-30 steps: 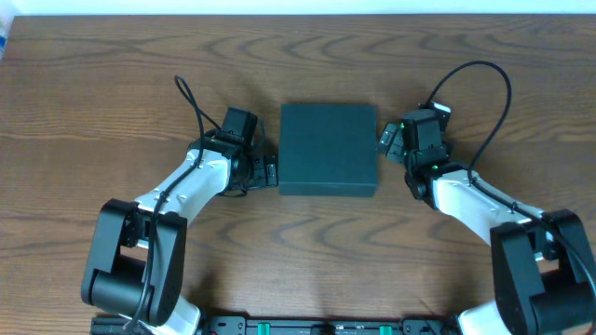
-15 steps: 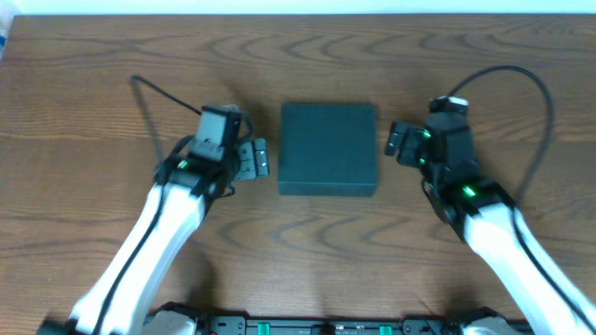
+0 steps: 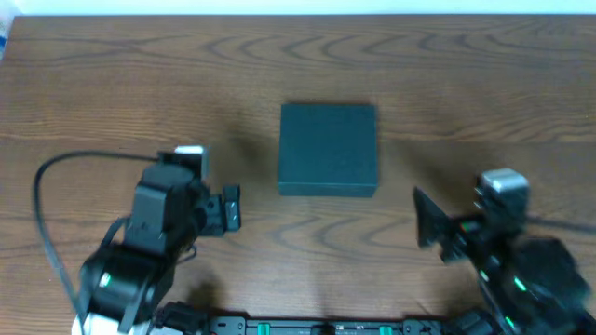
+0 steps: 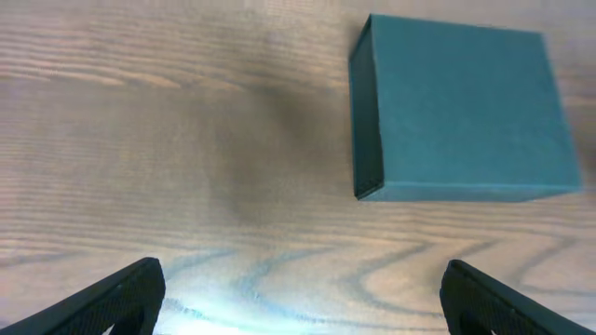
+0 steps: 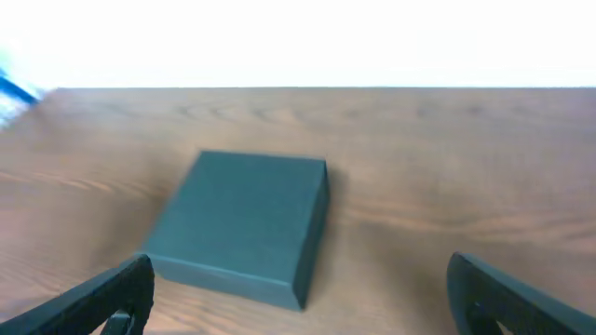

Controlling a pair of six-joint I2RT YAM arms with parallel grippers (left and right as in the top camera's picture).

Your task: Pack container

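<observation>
The container (image 3: 329,149) is a dark teal square box, lid shut, in the middle of the wooden table. It shows in the left wrist view (image 4: 461,110) at the upper right and in the right wrist view (image 5: 247,221) at the left centre. My left gripper (image 3: 230,208) is open and empty, down and left of the box; its fingers frame bare wood (image 4: 300,296). My right gripper (image 3: 430,221) is open and empty, down and right of the box (image 5: 303,296). No snack packets show.
The wooden table (image 3: 466,84) stretches round the box. A white wall edge runs along the far side (image 5: 298,42). A black cable loops at the left arm (image 3: 42,186).
Both arms have pulled back from the box's sides towards the front of the table and risen. The box has stayed put with its lid shut.
</observation>
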